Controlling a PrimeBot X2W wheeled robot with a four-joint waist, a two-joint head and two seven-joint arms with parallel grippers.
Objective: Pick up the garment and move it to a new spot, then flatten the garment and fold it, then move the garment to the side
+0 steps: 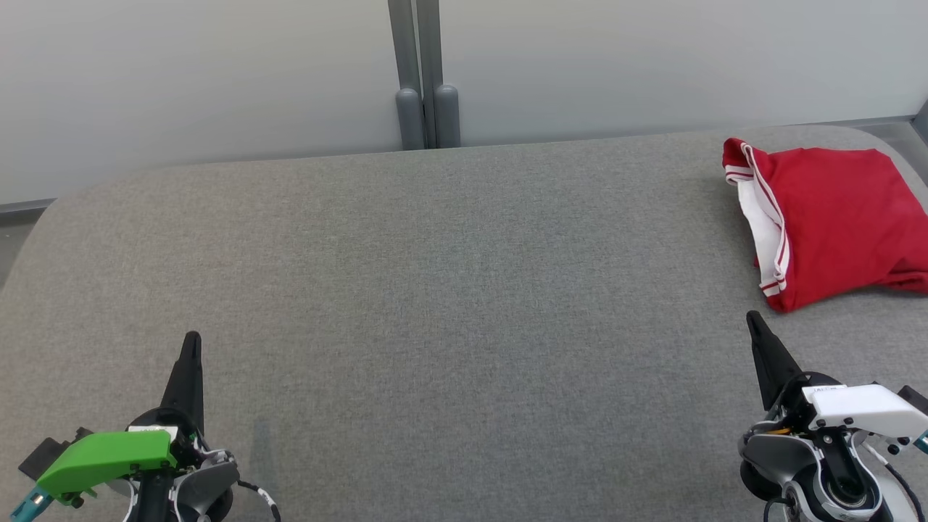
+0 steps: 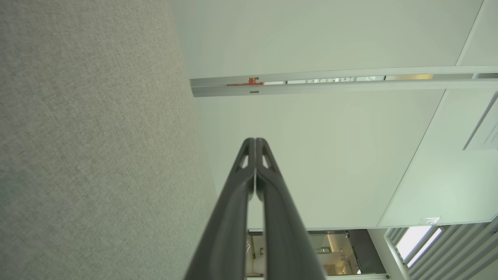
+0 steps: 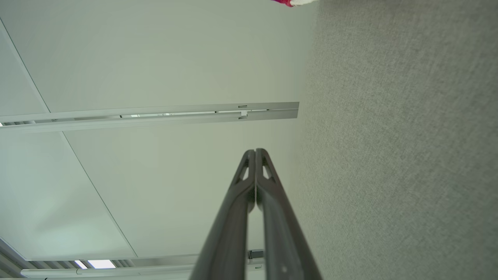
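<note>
The garment (image 1: 834,221) is red with white, red-striped trim, folded into a compact pile at the far right of the grey table (image 1: 435,290). A sliver of the garment (image 3: 291,2) also peeks in at the top edge of the right wrist view. My left gripper (image 1: 191,339) rests at the lower left, shut and holding nothing, far from the cloth. My right gripper (image 1: 752,317) sits at the lower right, shut and empty, its tip a short way in front of the garment's near edge. Both wrist views show each pair of fingers pressed together, left gripper (image 2: 255,140) and right gripper (image 3: 255,151).
A pale wall with a grey double post (image 1: 424,80) stands behind the table's far edge. The table's rounded left corner (image 1: 43,217) drops to the floor. The garment lies close to the table's right edge.
</note>
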